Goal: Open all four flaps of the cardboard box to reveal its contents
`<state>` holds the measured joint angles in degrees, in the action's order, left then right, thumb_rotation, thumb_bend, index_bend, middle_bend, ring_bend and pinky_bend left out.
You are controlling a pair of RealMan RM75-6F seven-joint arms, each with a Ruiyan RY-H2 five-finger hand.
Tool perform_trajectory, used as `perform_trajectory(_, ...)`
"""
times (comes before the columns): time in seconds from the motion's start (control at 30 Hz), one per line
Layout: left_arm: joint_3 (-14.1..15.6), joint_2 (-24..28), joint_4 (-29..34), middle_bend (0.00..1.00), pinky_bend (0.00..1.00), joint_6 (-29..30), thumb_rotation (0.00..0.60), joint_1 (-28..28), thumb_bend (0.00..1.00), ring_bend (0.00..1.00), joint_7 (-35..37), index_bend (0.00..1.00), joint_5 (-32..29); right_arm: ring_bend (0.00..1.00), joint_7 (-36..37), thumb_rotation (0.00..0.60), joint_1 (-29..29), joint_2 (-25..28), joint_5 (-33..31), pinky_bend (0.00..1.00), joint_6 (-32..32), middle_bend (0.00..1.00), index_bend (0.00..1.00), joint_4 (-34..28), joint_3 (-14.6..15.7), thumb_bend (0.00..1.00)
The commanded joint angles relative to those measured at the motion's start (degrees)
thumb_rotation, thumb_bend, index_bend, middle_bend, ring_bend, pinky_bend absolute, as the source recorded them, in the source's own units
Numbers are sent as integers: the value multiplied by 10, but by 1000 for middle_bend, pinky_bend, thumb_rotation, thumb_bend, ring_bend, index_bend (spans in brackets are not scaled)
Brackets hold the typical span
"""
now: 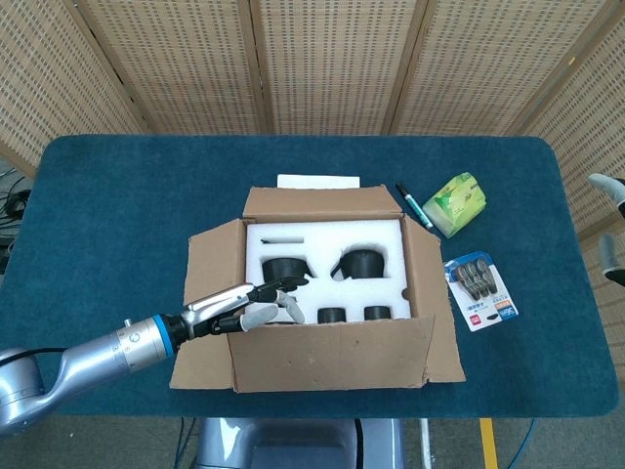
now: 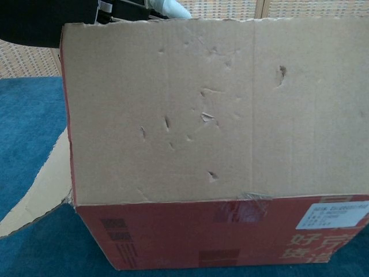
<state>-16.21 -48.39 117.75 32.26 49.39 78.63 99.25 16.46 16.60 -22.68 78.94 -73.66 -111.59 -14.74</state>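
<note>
The cardboard box point(image 1: 332, 293) sits mid-table with its back flap point(image 1: 322, 203), left flap point(image 1: 210, 259) and right flap point(image 1: 437, 293) folded out. The front flap point(image 1: 332, 352) leans away from me; in the chest view the front flap point(image 2: 213, 109) stands nearly upright and fills the frame above the red box wall point(image 2: 230, 234). My left hand point(image 1: 251, 306) reaches over the box's near left corner, fingers stretched out against the inner side of the front flap's top edge. From the chest camera the left hand point(image 2: 86, 11) peeks over that edge. White foam point(image 1: 327, 244) holds several black items. My right hand point(image 1: 609, 234) shows partly at the right edge, fingers apart, holding nothing.
A pen point(image 1: 407, 203), a green packet point(image 1: 454, 202) and a blister card point(image 1: 480, 288) lie right of the box. A white sheet point(image 1: 317, 181) pokes out behind the back flap. The left flap point(image 2: 40, 184) sticks out above the blue cloth point(image 1: 117, 215).
</note>
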Motion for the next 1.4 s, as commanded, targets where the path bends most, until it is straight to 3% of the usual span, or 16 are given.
perform_trajectory(0.03,26,5,-8,0,0,29,99,17,434,0,52,287,38,0,-1,600,0,1,0,6,0,206,118,0,0,672)
perform_trajectory(0.37,98,11,-37,0,0,117,98,60,426,0,167,195,113,0,0,600,-2,4,-1,2,0,206,118,-1,1,672)
perform_trajectory(0.57,137,3,-43,0,0,164,94,88,425,0,255,170,136,0,0,600,-3,4,-1,0,-1,206,119,-1,1,672)
perform_trajectory(0.93,216,-8,-65,0,0,265,94,144,426,0,407,154,234,0,3,600,-8,8,-1,0,-6,206,119,-2,3,672)
perform_trajectory(1.4,308,-17,-64,0,0,349,90,206,431,0,488,120,316,0,10,600,-12,9,3,0,-14,206,119,1,3,672)
